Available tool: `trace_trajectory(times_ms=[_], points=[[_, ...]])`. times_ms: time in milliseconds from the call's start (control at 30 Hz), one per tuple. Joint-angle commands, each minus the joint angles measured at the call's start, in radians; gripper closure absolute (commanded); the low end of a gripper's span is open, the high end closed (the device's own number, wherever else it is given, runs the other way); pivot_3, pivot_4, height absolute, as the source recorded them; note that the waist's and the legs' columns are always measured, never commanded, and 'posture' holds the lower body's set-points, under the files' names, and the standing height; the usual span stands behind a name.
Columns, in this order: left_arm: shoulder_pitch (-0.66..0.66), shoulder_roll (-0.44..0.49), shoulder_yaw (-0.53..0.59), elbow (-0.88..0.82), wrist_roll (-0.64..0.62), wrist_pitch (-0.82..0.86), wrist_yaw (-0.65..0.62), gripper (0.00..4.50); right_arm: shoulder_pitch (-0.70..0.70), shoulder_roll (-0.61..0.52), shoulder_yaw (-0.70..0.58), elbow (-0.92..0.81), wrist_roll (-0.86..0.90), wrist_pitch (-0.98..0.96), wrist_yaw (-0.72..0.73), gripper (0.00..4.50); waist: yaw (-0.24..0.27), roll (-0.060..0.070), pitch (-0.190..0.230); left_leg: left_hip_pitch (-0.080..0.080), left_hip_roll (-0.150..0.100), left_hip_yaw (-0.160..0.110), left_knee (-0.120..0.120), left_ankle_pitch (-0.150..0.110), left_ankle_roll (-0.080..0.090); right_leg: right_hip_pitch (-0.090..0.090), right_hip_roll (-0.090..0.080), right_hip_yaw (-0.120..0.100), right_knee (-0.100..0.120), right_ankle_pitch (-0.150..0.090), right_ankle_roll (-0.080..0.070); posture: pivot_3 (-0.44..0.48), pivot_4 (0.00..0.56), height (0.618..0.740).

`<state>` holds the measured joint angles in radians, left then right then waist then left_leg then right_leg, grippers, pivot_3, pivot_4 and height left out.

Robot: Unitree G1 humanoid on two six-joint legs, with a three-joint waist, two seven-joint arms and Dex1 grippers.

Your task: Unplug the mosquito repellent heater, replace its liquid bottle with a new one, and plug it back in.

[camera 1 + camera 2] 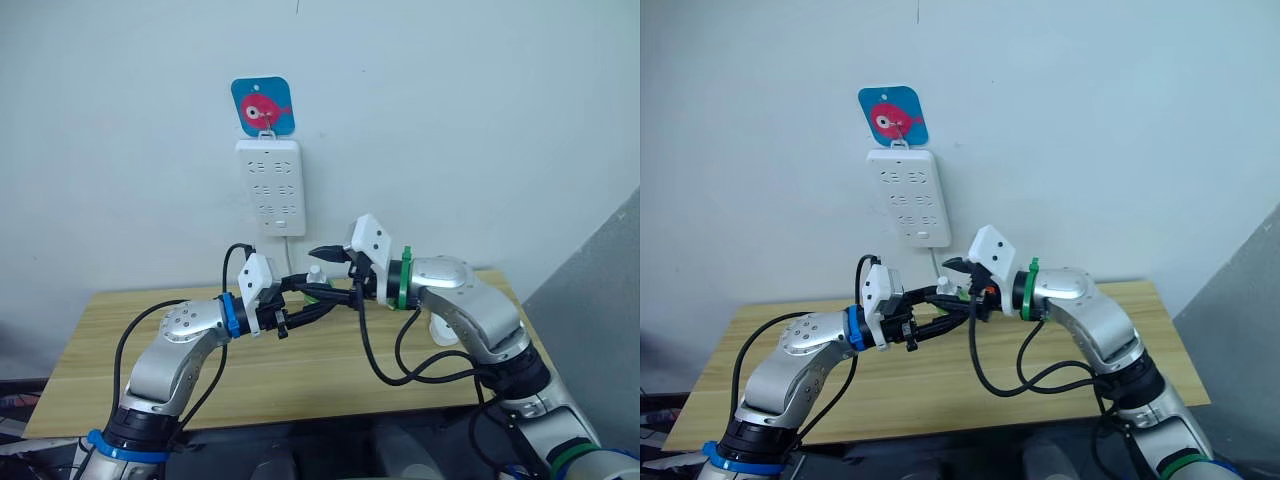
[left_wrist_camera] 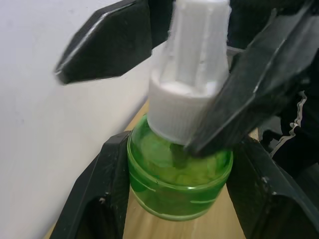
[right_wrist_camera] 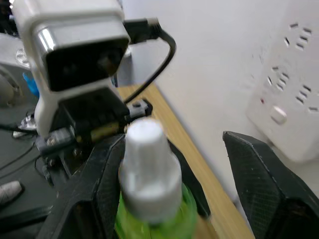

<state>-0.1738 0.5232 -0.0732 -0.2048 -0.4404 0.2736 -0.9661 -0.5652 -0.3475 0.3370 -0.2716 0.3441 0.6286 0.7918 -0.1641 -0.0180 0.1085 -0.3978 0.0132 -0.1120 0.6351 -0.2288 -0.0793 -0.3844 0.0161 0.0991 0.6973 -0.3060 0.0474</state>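
Over the table [image 1: 300,370], left hand [image 1: 318,306] grips bottle [image 2: 179,179].

One green bottle [image 2: 180,184], one power strip [image 1: 268,187], one wooden table [image 1: 330,370], two claws.

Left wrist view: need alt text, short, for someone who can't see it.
A green liquid bottle with a white ribbed cap sits clamped between the left gripper's two black fingers. The right gripper's black fingers straddle the cap, one touching it. Behind are a white wall and a strip of wooden table.
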Motion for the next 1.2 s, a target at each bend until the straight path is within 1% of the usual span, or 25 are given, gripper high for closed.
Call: trace_trajectory(times_ms=[33,233,367,433,500,567,667,800,933,1033,1200], points=[[0.001,0.003,0.016,-0.046,-0.008,-0.021,-0.001,2.19,-0.009,-0.061,-0.073,-0.043,0.042,0.019,0.043,1.3,0.0,0.0,0.0,0.0,0.0,0.0,0.0,0.0,0.0,0.0,0.0,0.0,0.0,0.0,0.0,-0.126,0.067,0.74],[0.002,0.005,0.017,-0.045,-0.007,-0.022,-0.002,2.19,0.018,-0.202,-0.113,-0.077,0.102,0.062,0.142,1.3,0.001,0.0,0.0,0.0,0.0,0.0,0.0,0.0,0.0,0.0,0.0,0.0,0.0,0.0,0.0,-0.135,0.069,0.74],[0.001,0.007,0.019,-0.041,-0.006,-0.023,-0.006,2.19,0.03,-0.261,-0.129,-0.105,0.134,0.074,0.19,1.3,-0.001,0.0,0.0,0.0,0.0,0.0,0.0,0.0,0.0,0.0,0.0,0.0,0.0,0.0,0.0,-0.137,0.069,0.74],[0.0,0.009,0.019,-0.037,-0.004,-0.024,-0.009,2.19,0.022,-0.251,-0.148,-0.131,0.181,0.112,0.182,1.3,-0.004,0.0,0.0,0.0,0.0,0.001,0.0,0.0,0.0,0.0,0.0,0.0,0.0,0.0,0.0,-0.139,0.069,0.74],[0.0,0.011,0.016,-0.034,-0.001,-0.027,-0.013,2.19,0.004,-0.2,-0.149,-0.167,0.219,0.148,0.136,1.3,-0.004,0.0,0.0,0.0,0.0,0.001,0.0,0.0,0.0,0.0,0.001,0.0,0.0,0.0,0.0,-0.14,0.068,0.74],[0.0,0.01,0.013,-0.033,0.001,-0.029,-0.015,2.19,-0.013,-0.139,-0.132,-0.181,0.222,0.164,0.082,1.3,-0.006,0.0,0.0,0.0,0.0,0.001,0.0,0.0,0.0,0.0,0.001,0.0,0.0,0.0,0.0,-0.14,0.068,0.74],[0.002,0.011,0.008,-0.035,0.002,-0.032,-0.018,2.19,-0.028,-0.085,-0.109,-0.174,0.199,0.169,0.042,1.3,-0.004,0.0,0.0,0.0,0.0,0.0,0.0,0.0,0.0,0.0,0.001,0.0,0.0,0.0,0.0,-0.142,0.067,0.74],[0.001,0.012,0.001,-0.035,0.005,-0.039,-0.023,2.19,-0.051,-0.048,-0.072,-0.144,0.174,0.157,0.026,1.3,0.002,0.0,0.0,-0.001,-0.001,0.0,0.0,0.0,0.0,0.0,0.0,0.0,-0.001,0.0,0.0,-0.141,0.066,0.74],[0.0,0.014,0.001,-0.034,0.008,-0.043,-0.031,2.19,-0.063,-0.043,-0.061,-0.121,0.17,0.15,0.033,1.3,-0.001,0.0,0.0,0.0,0.0,0.0,0.0,0.0,0.0,0.0,0.0,0.0,-0.001,0.0,0.0,-0.139,0.064,0.74],[-0.004,0.015,0.005,-0.028,0.011,-0.047,-0.036,2.19,-0.065,-0.039,-0.061,-0.108,0.171,0.149,0.036,1.86,-0.001,0.0,0.0,0.0,0.0,0.0,0.0,0.0,0.0,0.0,0.0,0.0,-0.001,0.0,0.0,-0.134,0.062,0.74],[-0.002,0.013,0.007,-0.032,0.011,-0.048,-0.035,2.19,-0.067,-0.052,-0.043,-0.098,0.148,0.135,0.056,3.54,-0.001,0.0,0.0,0.0,0.0,0.0,0.0,0.0,0.0,0.0,0.0,0.0,-0.001,0.0,0.0,-0.134,0.062,0.74]])
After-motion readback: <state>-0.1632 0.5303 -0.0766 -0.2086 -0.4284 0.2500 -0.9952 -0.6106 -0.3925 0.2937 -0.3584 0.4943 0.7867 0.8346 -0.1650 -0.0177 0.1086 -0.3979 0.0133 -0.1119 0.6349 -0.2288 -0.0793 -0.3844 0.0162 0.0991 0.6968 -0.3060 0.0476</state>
